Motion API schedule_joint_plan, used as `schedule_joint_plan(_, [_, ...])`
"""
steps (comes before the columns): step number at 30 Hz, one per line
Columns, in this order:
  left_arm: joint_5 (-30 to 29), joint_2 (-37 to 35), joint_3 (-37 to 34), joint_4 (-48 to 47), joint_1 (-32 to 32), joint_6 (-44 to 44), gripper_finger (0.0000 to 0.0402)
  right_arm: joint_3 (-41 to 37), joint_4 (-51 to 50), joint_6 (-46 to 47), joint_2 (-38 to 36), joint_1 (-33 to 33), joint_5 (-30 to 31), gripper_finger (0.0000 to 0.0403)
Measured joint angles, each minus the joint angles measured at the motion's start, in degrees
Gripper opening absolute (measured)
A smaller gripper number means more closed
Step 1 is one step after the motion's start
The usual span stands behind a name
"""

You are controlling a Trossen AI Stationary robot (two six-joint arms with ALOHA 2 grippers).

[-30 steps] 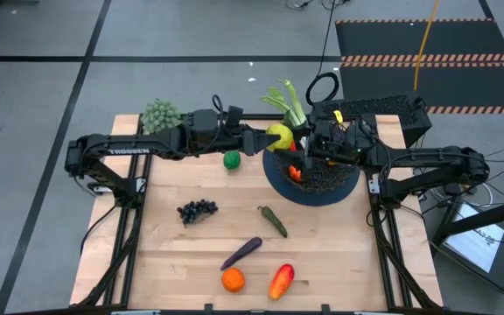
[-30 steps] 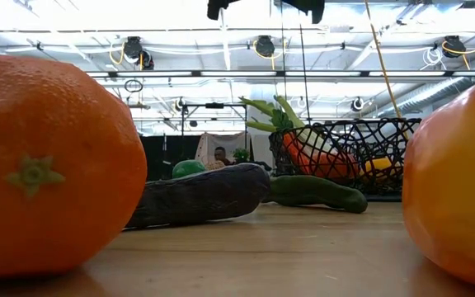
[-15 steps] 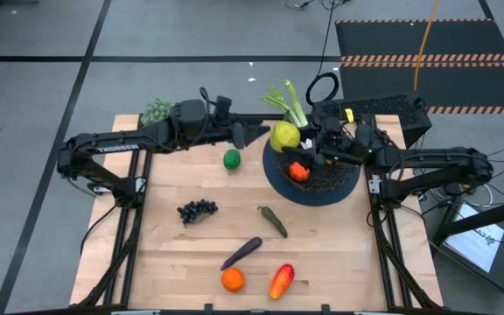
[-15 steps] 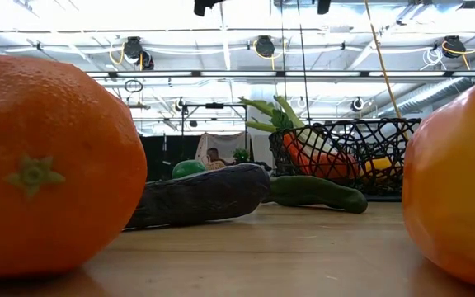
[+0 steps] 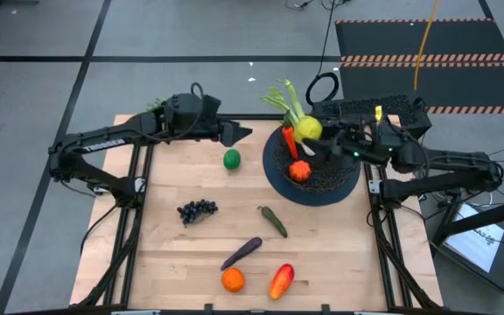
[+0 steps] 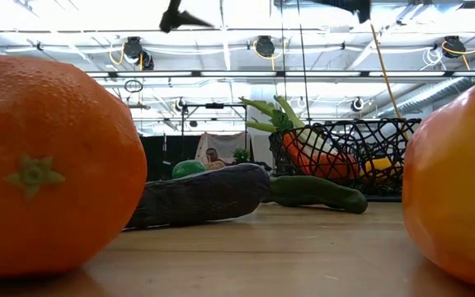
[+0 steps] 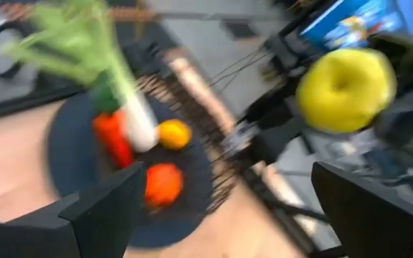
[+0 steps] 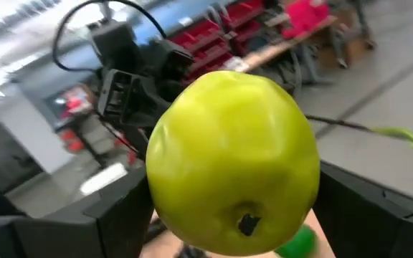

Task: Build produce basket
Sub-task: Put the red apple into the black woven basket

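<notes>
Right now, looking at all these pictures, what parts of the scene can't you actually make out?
- Low view: the orange and another orange fruit close to the camera fill both sides, hiding most of the table.
- Low view: both arms are cut off by the top edge.
- Right wrist view: the apple in the right gripper blocks the basket.
- Left wrist view: motion blur smears the leek.

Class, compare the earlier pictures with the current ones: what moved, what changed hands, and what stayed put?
The left pincer let go of the yellow-green apple and drew back leftward, open. The right pincer took the apple and holds it over the basket. The lime, grapes, pickle, eggplant and orange stayed put.
</notes>
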Motion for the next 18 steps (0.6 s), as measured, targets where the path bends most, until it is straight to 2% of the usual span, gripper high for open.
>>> schedule_joint_plan(3, [1.22,0.19,-0.02,-5.21,1.39,-0.59,0.0392,-0.02,-6.26,0.36,-1.88,-0.27,2.12,0.0326])
schedule_joint_plan(11, [1.24,1.85,-0.09,-16.45,3.06,0.88,0.0392,-0.02,-21.35,-1.85,-3.24,-2.76,2.08,0.0326])
schedule_joint_plan(18, [1.28,1.9,-0.07,-22.46,3.41,1.63,0.0392,-0.06,-36.09,5.15,-1.4,-5.13,2.04,0.0326])
